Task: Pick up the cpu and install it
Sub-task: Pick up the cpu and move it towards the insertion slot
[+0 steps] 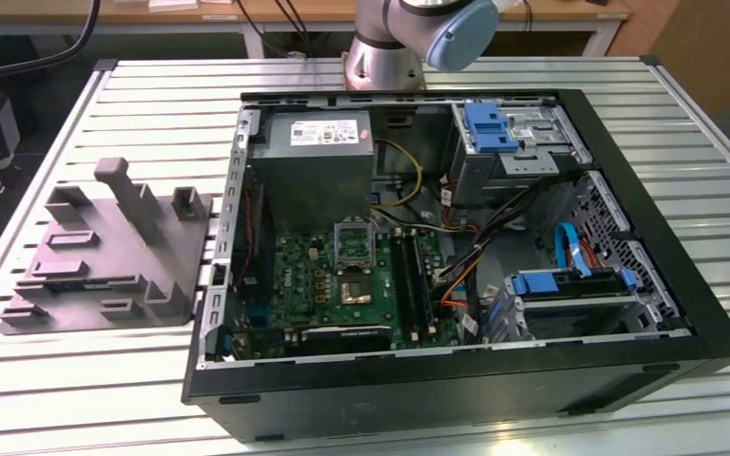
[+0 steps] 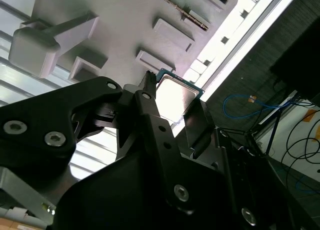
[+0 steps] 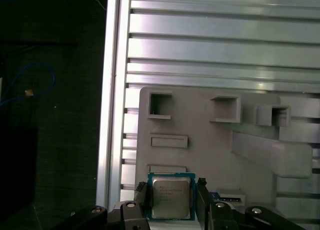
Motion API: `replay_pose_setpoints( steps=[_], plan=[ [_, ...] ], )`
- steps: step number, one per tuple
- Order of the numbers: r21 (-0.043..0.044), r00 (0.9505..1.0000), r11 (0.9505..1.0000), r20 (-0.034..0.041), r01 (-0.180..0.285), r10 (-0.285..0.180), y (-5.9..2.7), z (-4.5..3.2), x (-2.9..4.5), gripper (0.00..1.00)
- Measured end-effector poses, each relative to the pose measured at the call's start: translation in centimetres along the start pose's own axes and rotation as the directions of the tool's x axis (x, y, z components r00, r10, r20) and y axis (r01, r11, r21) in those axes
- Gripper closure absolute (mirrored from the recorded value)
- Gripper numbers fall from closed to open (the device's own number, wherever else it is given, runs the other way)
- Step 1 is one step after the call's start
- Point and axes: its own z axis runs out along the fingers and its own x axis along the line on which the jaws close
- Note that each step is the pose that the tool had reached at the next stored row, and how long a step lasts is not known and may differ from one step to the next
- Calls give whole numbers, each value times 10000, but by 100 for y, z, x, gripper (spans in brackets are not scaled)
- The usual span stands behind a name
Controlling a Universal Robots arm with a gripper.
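In both wrist views the cpu (image 3: 171, 197) (image 2: 175, 96), a thin square chip with a pale silver top and a green-blue rim, sits between the two black fingers of my gripper (image 3: 171, 190) (image 2: 172, 99), which is shut on its opposite edges. It hangs above the grey-purple fixture (image 3: 210, 150) (image 2: 120, 35), over the fixture's edge near the table rim. In the exterior view the fixture (image 1: 99, 256) lies on the slatted table to the left of the open computer case (image 1: 467, 237). The dark socket (image 1: 355, 287) on the green motherboard has its metal frame (image 1: 354, 237) flipped up.
The arm's base (image 1: 391, 43) stands behind the case. Inside the case are a grey power supply (image 1: 320, 152), blue drive brackets (image 1: 489, 128), cables (image 1: 492, 237) and memory sticks (image 1: 413, 275) beside the socket. Past the table's rim (image 3: 112, 115) lie dark floor and a blue cable (image 3: 25, 85).
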Motion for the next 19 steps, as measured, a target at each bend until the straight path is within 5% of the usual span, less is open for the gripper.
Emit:
replay_pose_setpoints(
  steps=[19],
  plan=[
    [0, 10000, 10000, 0, 1, -1, 1, -46, 0, 53]
  ],
)
